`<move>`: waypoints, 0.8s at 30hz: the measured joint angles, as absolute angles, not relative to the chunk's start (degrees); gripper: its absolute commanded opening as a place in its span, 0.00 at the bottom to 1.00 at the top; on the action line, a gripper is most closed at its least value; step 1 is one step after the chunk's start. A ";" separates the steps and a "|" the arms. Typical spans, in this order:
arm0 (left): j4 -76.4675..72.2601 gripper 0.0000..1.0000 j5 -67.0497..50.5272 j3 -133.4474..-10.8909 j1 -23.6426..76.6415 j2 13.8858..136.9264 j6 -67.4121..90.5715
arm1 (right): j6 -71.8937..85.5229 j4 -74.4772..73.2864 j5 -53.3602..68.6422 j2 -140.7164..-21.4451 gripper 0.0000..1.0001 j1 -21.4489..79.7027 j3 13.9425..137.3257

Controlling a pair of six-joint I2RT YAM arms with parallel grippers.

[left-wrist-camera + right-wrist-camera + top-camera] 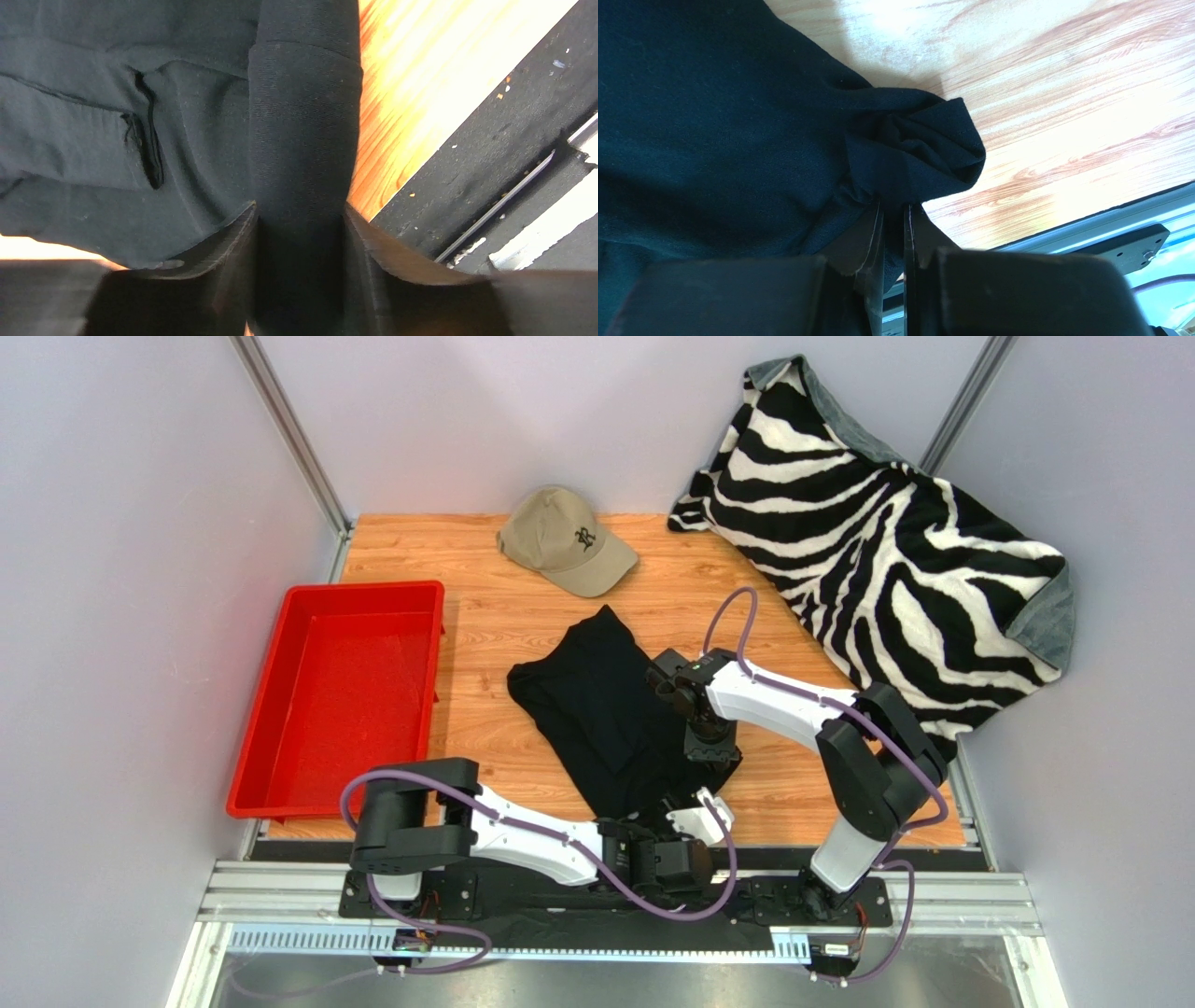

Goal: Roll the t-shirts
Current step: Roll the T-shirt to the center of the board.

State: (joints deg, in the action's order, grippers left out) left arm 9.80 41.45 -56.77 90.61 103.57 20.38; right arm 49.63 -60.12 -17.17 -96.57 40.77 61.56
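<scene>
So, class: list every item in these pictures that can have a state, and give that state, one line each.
black t-shirt: folded into a long strip, near end bunched, not rolled up yet
left fingers: closing on a thick fold of the t-shirt
right fingers: pinched shut on a bunched corner of the t-shirt
red tray: empty
tan cap: upright, crown up
zebra-striped blanket: crumpled in the far right corner
</scene>
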 measured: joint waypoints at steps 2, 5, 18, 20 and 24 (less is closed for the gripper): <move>10.04 0.20 41.52 -56.77 90.61 103.81 20.93 | 49.60 -60.07 -16.88 -96.55 0.40 40.66 61.56; 9.93 0.07 41.08 -56.77 90.50 103.81 21.89 | 49.84 -59.99 -16.64 -96.23 0.53 40.42 61.54; -2.68 0.03 9.96 -39.27 72.29 87.50 29.08 | 53.54 -52.80 -17.45 -75.68 0.65 40.29 56.71; -5.48 0.03 3.60 -37.43 68.58 87.18 30.76 | 55.18 -50.09 -17.43 -71.64 0.65 40.32 53.63; -10.55 0.03 -7.35 -34.92 63.55 87.57 34.22 | 59.81 -46.87 -17.63 -65.49 0.65 41.91 46.54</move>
